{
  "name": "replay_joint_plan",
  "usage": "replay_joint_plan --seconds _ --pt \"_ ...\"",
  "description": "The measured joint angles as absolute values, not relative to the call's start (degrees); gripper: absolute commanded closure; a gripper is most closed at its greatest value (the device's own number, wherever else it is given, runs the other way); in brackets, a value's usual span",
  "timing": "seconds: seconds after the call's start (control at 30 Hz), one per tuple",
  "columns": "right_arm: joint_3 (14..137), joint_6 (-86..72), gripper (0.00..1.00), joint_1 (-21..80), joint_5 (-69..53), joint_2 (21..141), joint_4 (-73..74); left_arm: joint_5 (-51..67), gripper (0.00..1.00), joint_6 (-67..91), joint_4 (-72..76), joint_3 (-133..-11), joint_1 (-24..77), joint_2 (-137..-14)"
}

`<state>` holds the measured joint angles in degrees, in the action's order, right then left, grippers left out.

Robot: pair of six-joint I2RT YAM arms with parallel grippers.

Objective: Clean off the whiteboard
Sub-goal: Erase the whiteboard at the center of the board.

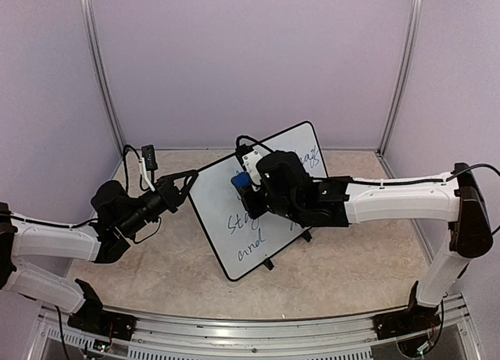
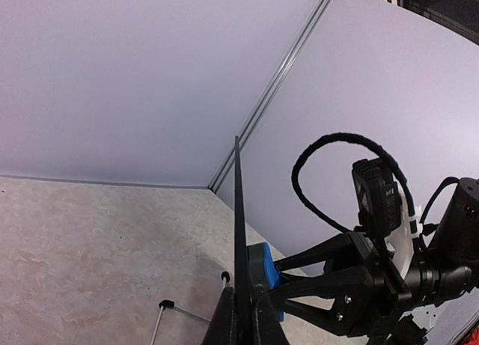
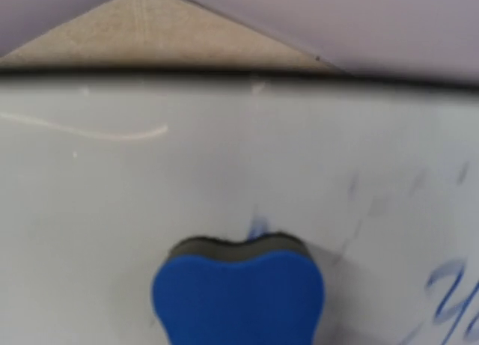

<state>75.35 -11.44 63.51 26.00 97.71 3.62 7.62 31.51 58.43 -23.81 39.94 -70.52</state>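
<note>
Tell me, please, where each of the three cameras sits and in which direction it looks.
Top external: above, behind the bases, looking down on the tilted whiteboard; both arms show, left gripper clamping its edge, right gripper holding the eraser to it.
Left wrist: at that edge, looking along the board edge-on; its own fingers show at the bottom.
Right wrist: close before the board's face, looking straight at it; its own fingers are not seen, only the eraser.
Shared: all three show board and eraser.
</note>
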Motion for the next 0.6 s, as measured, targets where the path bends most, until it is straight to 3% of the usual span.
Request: replay_joint_plan --seconds 0.3,0.6 --pt "64.53 -16.73 0.77 65.21 25.21 95.48 2.66 6.66 1.0 31.7 57.82 -23.81 39.83 -70.54" --pt "68.12 -15.42 0.77 65.28 25.12 96.57 5.65 6.52 1.0 31.7 57.82 -23.81 39.81 -70.59"
